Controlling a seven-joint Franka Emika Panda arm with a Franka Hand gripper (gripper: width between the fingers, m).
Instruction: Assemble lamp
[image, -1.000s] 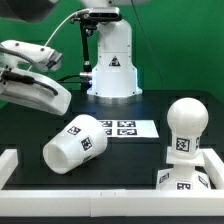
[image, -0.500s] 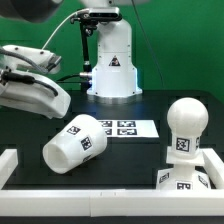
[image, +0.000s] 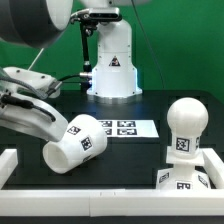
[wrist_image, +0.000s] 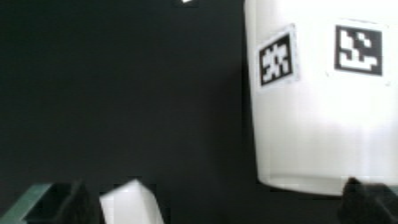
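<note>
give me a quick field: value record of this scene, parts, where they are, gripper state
shade: lying on its side on the black table, toward the exterior view's left
bulb: upright, at the exterior view's right
base: under the bulb, lower right of the exterior view
marker board: flat on the table behind the shade
gripper: low beside the shade, open, holding nothing
wrist view: tagged shade wall close up

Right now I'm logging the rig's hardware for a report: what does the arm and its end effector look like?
In the exterior view the arm has smooth, rounded, glossy white shells with dark gaps at the joints and a grey-shaded underside. A thin black cable runs behind it. The wrist view shows only dark edges of the end effector against a black table; no markings are visible on it.
</note>
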